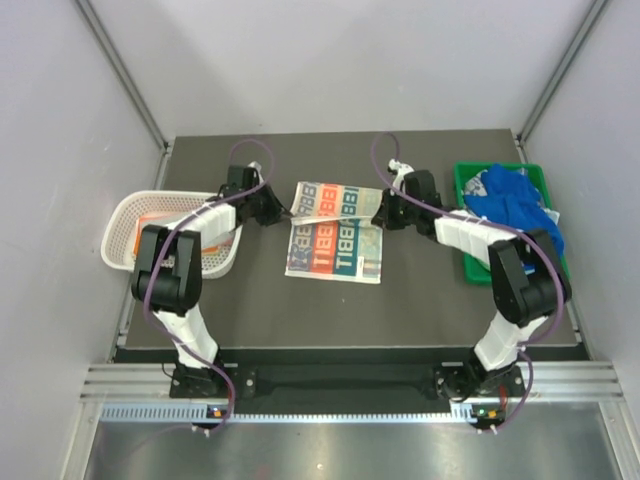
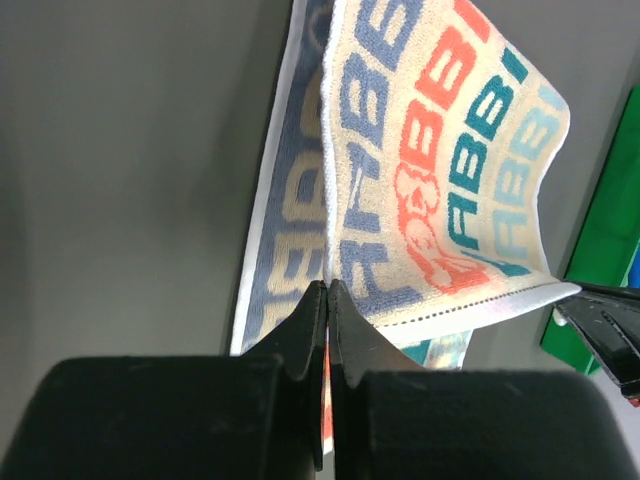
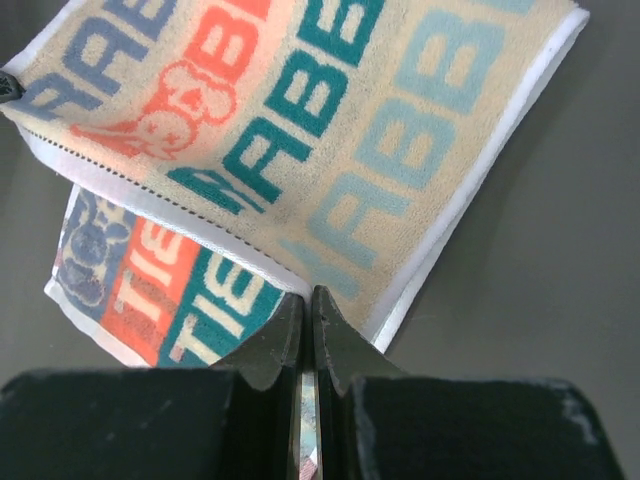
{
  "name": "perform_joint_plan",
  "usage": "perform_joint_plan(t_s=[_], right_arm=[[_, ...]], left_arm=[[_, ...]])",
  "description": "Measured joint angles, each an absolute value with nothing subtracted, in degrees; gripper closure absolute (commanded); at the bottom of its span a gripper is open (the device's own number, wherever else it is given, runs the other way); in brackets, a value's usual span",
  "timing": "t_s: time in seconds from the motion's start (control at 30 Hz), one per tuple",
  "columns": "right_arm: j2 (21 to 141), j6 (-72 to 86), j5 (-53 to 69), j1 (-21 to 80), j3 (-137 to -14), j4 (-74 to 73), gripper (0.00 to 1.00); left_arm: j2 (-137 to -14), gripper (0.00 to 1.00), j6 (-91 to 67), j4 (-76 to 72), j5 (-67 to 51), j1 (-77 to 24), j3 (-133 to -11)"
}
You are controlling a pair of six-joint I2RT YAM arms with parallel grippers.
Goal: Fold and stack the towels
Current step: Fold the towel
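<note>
**A:** We're looking down into a booth. Pale grey walls (image 1: 330,70) are closing in three sides, and metal posts (image 1: 128,85) are slanting up at the far corners.

**B:** The counter (image 1: 330,310) is showing as a dark, matte grey slab. A silver rail (image 1: 130,383) is running along its near edge, carrying both arm bases.

**A:** The lettered towel (image 1: 335,250) is sitting mid-counter. Its near half is lying flat, and its far half is hanging lifted between the two arms, pale face and coloured letters showing.

**B:** The left hand (image 2: 327,290) is clenching that raised part at its left end, fingers pressed tight together on the cloth.

**A:** The right hand (image 3: 308,297) is gripping the right end the same way, pinched hard on the white hem. Under it the flat layer is showing orange and teal blocks against the grey surface.

**B:** At the counter's left edge a white mesh basket (image 1: 122,232) is sitting partly under the left arm, with an orange towel (image 1: 160,217) showing inside.

**A:** At the right edge a green bin (image 1: 472,262) is holding a blue towel (image 1: 515,200), bunched up and spilling toward the bin's right rim.
</note>
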State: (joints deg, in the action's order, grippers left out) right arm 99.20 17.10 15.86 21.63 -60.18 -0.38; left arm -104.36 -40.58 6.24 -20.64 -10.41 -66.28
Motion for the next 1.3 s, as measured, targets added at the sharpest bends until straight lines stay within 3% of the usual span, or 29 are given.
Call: perform_joint_plan(t_s=[0.67, 1.3], right_arm=[[85.1, 17.19, 11.16, 27.62, -46.59, 0.84, 1.0], [81.71, 18.28, 8.62, 30.72, -41.23, 2.15, 1.0]], left_arm=[[-95.02, 1.0, -38.79, 11.42, -21.85, -11.33, -55.99], [-91.79, 1.0, -37.39, 12.86, -21.65, -12.14, -52.88]])
